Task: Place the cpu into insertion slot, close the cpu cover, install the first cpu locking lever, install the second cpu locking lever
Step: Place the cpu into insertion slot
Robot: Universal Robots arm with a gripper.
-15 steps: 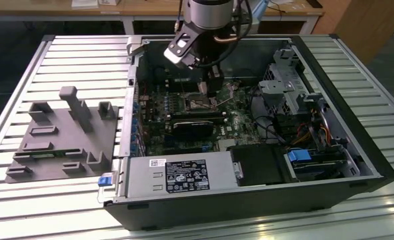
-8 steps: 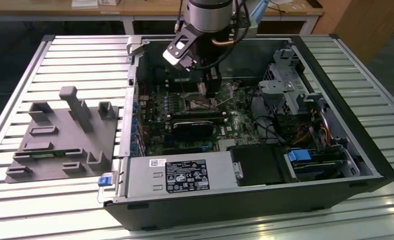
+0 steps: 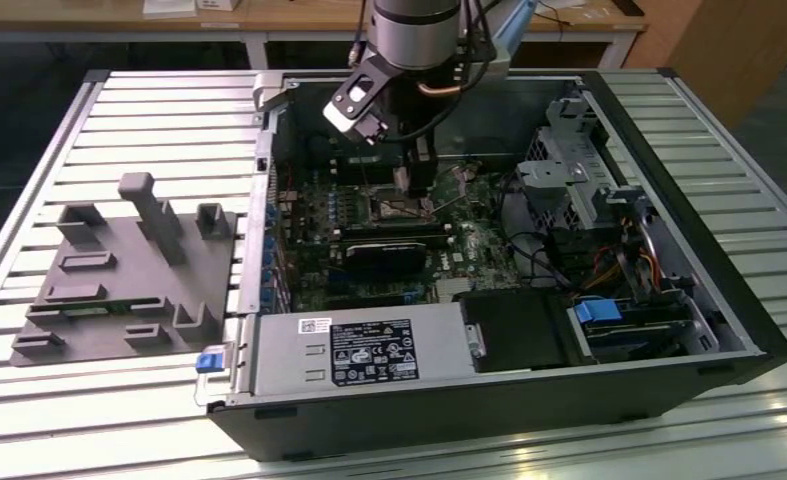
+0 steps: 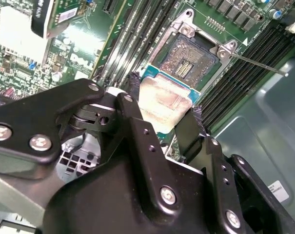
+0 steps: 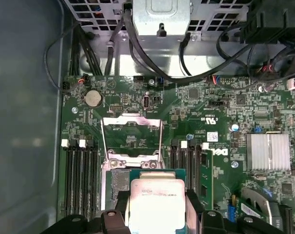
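You were on step one: tool [image 4: 164, 106] pinching the cpu [image 4: 159, 97] close at the insertion slot [image 4: 188, 58], cpu cover [image 5: 131, 122] flipped back; seating called for a square, level descent.

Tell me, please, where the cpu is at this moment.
In both wrist views the cpu sits gripped between the gripper's fingers, over the edge of the open insertion slot, flanked by the long memory slots.
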